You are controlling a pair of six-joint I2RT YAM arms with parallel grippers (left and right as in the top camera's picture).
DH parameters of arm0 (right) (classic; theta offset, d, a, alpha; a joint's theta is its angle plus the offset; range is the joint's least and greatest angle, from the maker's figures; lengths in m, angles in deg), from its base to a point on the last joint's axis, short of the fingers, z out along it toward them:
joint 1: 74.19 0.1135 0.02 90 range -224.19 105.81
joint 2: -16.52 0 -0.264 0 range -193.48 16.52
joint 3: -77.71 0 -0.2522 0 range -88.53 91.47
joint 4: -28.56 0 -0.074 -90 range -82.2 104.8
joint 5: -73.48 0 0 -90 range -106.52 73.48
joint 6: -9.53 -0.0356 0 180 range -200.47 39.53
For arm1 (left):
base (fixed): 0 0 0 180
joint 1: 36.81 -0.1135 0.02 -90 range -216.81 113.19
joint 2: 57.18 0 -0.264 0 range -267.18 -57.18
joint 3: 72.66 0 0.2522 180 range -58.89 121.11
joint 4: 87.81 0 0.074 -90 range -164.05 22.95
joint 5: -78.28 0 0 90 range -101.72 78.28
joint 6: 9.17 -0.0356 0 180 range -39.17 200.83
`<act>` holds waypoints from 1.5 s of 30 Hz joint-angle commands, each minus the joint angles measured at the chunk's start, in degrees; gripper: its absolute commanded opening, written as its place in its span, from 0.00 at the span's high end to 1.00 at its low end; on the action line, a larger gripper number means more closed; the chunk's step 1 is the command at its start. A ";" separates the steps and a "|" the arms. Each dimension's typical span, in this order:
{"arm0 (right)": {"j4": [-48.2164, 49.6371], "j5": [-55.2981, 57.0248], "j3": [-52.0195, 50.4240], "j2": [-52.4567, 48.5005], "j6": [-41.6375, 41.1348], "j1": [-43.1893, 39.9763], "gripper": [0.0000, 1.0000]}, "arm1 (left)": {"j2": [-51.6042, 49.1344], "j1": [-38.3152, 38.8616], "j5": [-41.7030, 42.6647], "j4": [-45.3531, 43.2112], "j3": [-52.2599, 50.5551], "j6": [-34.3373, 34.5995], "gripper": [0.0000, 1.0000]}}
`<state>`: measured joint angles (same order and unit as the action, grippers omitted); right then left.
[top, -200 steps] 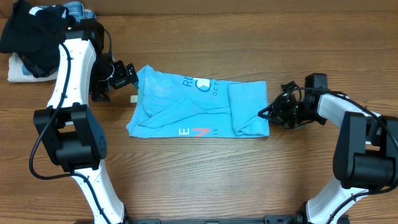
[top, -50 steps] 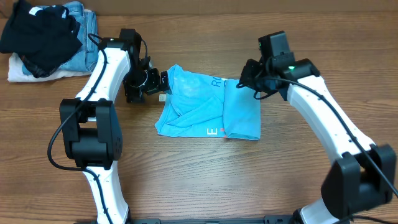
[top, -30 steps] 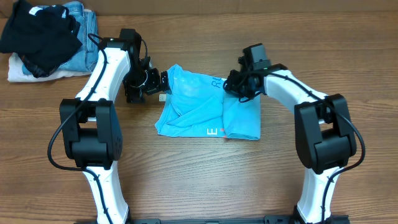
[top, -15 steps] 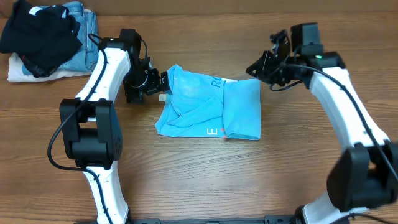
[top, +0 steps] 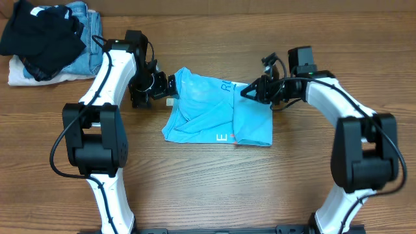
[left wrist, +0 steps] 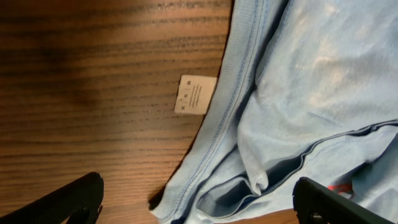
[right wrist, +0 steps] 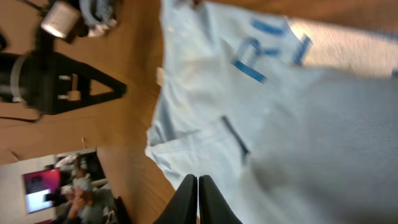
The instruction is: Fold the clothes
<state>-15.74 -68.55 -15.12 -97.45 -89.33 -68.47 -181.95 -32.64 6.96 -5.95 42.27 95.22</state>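
The light sky-blue T-shirt lies folded in the middle of the table, with blue "R" lettering at its top edge and a red-and-white "E" at its front edge. My left gripper is open at the shirt's upper left corner. In the left wrist view the shirt's ribbed hem runs between the spread fingers. My right gripper is shut at the shirt's top edge, right of the lettering. In the right wrist view its closed tips hang over the shirt with nothing visible between them.
A black garment lies on blue denim jeans and something white at the far left corner. A small white tag lies on the wood beside the shirt's left hem. A camera tripod shows beyond the table.
The shirt's right part has been folded over, so it is narrower than 6.7 s ago. In the last second my right gripper lifted away to the right, then came back to the shirt's top edge. The left arm is still.
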 commanded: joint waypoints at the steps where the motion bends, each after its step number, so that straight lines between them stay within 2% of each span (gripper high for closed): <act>1: 1.33 -3.78 -0.61 -5.46 1.20 -0.24 0.92 | -0.59 0.37 -0.20 0.70 -0.94 -1.55 0.00; 6: 3.17 -9.22 -0.59 -11.28 1.18 -1.79 0.92 | -0.59 0.37 -0.20 0.74 -0.94 -1.55 0.00; 9: 3.26 -11.08 -0.57 -11.41 0.22 -2.69 0.93 | -0.59 0.37 -0.22 0.81 -0.94 -1.55 0.00; 12: 2.03 -12.26 0.50 -9.99 -3.10 -4.09 0.94 | -0.59 0.37 -0.22 0.81 -0.94 -1.57 0.00; 17: -1.44 -20.33 1.36 -2.62 -1.36 -5.09 0.94 | -0.59 0.37 -0.74 0.85 -0.94 -2.19 0.00; 22: -8.90 -20.02 1.27 4.50 1.60 -3.32 0.94 | -0.59 0.37 -0.85 0.70 -0.94 -2.16 0.00; 25: -14.25 -17.29 0.83 4.72 3.37 -1.64 0.94 | -0.59 0.37 -0.85 0.90 -0.94 -2.21 0.00; 28: -14.82 -14.56 -1.88 4.07 3.32 0.24 0.94 | -0.59 0.37 -0.85 0.85 -0.94 -2.19 0.00; 32: -11.63 -11.85 -7.06 2.99 2.49 2.64 0.94 | -0.59 0.37 -0.85 0.79 -0.94 -2.19 0.00; 34: -7.32 -10.62 -10.67 2.62 -1.09 3.32 0.93 | -0.59 0.37 -0.85 0.79 -0.94 -2.19 0.00; 41: 8.92 -7.15 -23.61 2.56 -13.68 3.43 0.79 | -0.59 0.37 -0.83 0.85 -0.94 -2.19 0.00; 44: 11.08 -7.10 -26.12 2.56 -14.14 3.43 0.79 | -0.59 0.37 -0.83 0.70 -0.94 -2.19 0.00; 45: 11.02 -7.13 -26.23 2.56 -14.10 3.43 0.86 | -0.59 0.37 -0.83 0.70 -0.94 -2.19 0.00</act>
<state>-4.55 -77.03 -39.41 -94.65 -99.08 -65.02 -181.95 -32.64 6.52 -5.15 42.23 94.15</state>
